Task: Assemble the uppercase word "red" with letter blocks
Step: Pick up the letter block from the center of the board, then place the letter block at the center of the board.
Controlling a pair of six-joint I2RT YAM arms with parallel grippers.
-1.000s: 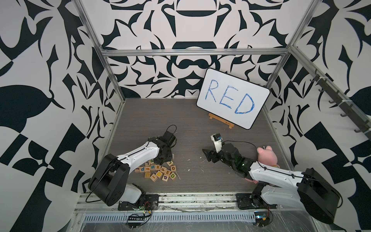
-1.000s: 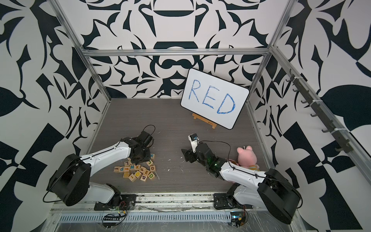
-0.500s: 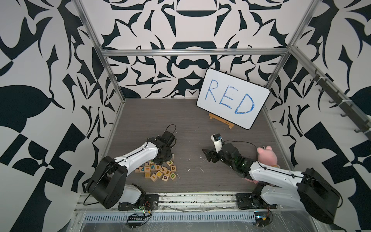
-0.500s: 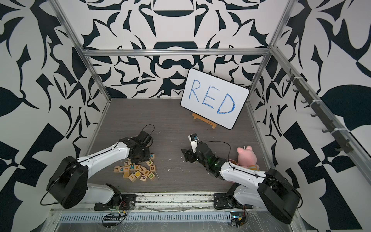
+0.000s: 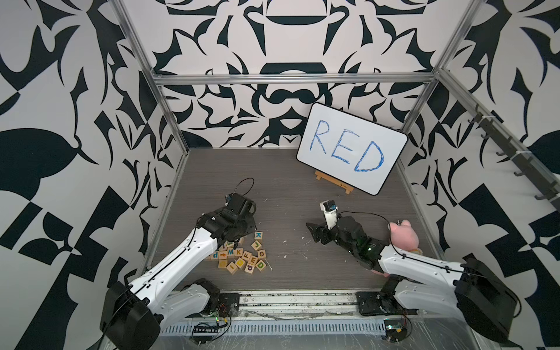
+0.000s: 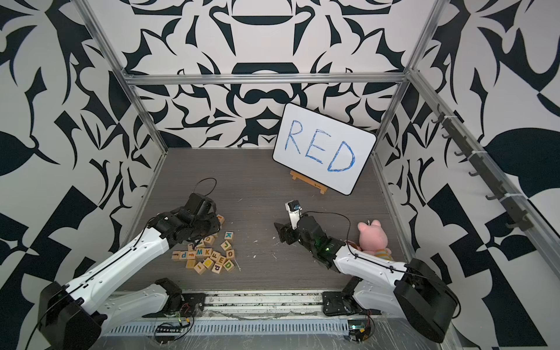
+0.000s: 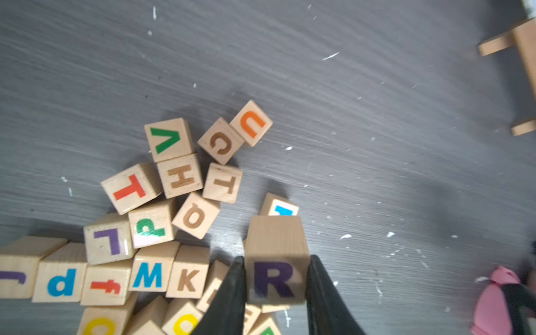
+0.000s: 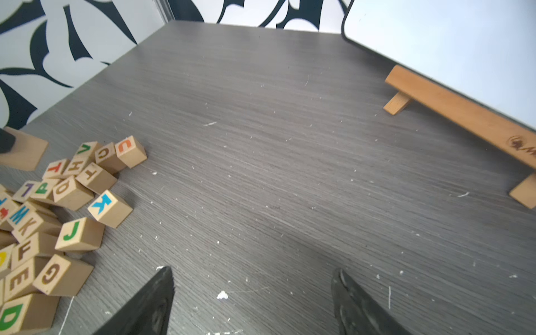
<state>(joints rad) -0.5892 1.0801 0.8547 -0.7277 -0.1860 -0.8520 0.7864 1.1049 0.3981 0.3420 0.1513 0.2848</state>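
In the left wrist view my left gripper point(image 7: 275, 258) is shut on the block with the dark purple R point(image 7: 274, 278), held just above the pile of letter blocks point(image 7: 179, 177). In both top views the left gripper point(image 5: 239, 233) hangs over the pile's far edge. The red E block point(image 5: 254, 260) and the green D block point(image 5: 260, 265) lie side by side at the pile's near right. My right gripper point(image 8: 252, 271) is open over bare table right of the pile, seen in a top view as the right gripper point(image 6: 281, 231). It holds nothing.
A white board point(image 5: 351, 148) with blue handwritten RED leans on a wooden stand point(image 5: 333, 183) at the back right. A pink plush toy point(image 5: 404, 236) lies beside the right arm. Patterned walls and metal posts enclose the grey table point(image 5: 288, 197).
My left jaws have shut the last bit onto the R block, and the left arm has lifted it clear of the table. The right arm has not moved.
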